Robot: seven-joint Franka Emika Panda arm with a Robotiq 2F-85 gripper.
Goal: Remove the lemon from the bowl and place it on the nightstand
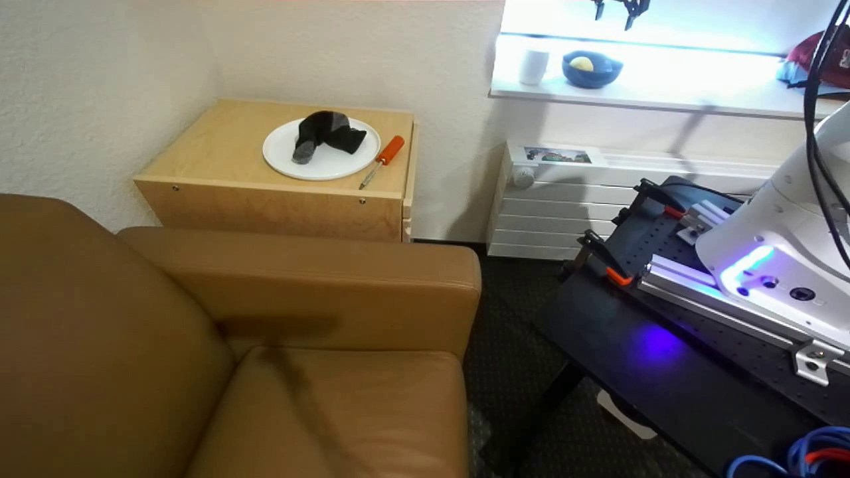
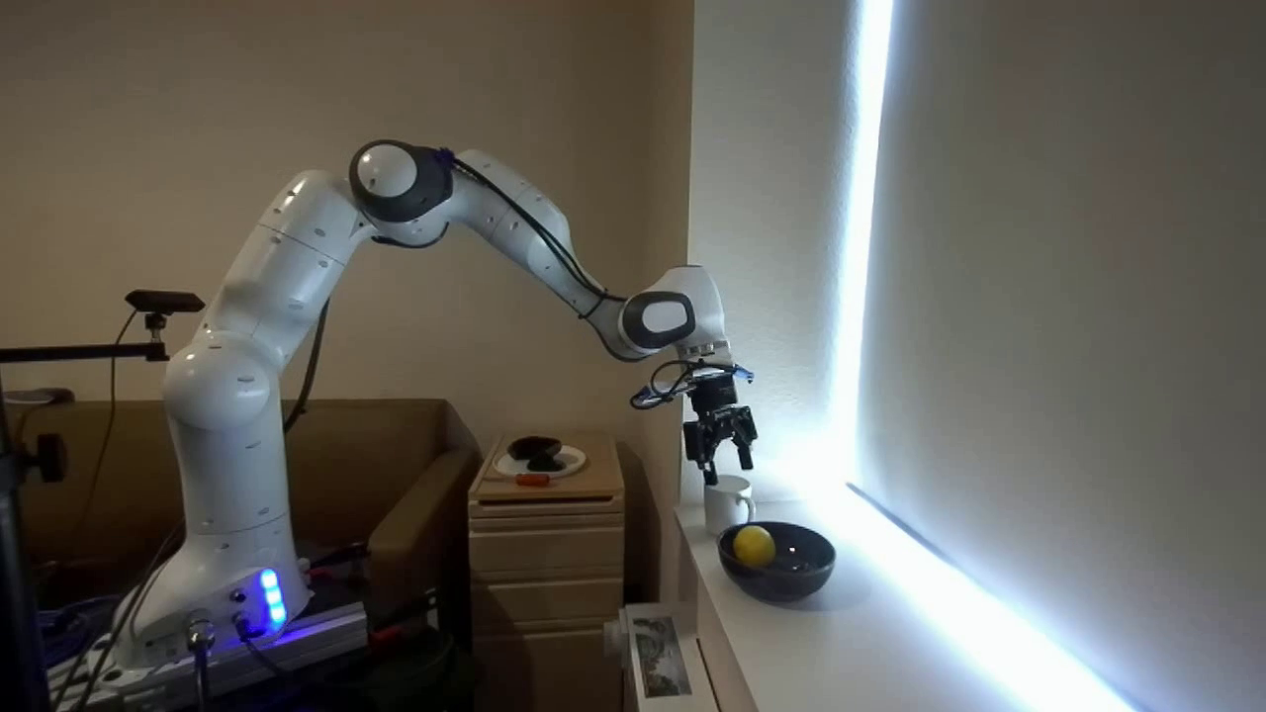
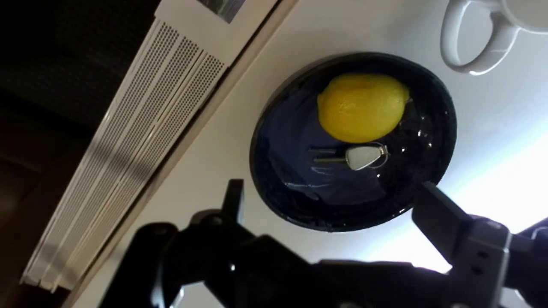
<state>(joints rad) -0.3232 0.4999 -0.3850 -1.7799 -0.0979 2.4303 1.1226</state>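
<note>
The yellow lemon [image 3: 363, 107] lies in the dark blue bowl [image 3: 295, 196], near one side. In both exterior views the lemon [image 1: 582, 64] [image 2: 754, 546] shows in the bowl [image 1: 601, 74] [image 2: 796, 583] on the white window sill [image 2: 791, 663]. My gripper [image 3: 332, 188] is open and empty, pointing down. It hangs above the sill and bowl, apart from both, in both exterior views [image 1: 614, 18] [image 2: 729, 473]. In the wrist view the fingertips flank the bowl's near rim, with the lemon beyond them. The tan wooden nightstand [image 1: 199, 146] [image 2: 547, 554] stands by the armchair.
A white mug [image 3: 528, 15] [image 2: 727, 504] [image 1: 533, 66] stands close beside the bowl. A small metallic item [image 3: 363, 157] lies in the bowl beside the lemon. The nightstand top holds a white plate [image 1: 279, 156] with a dark cloth [image 1: 325, 129] and an orange-handled screwdriver [image 1: 392, 150].
</note>
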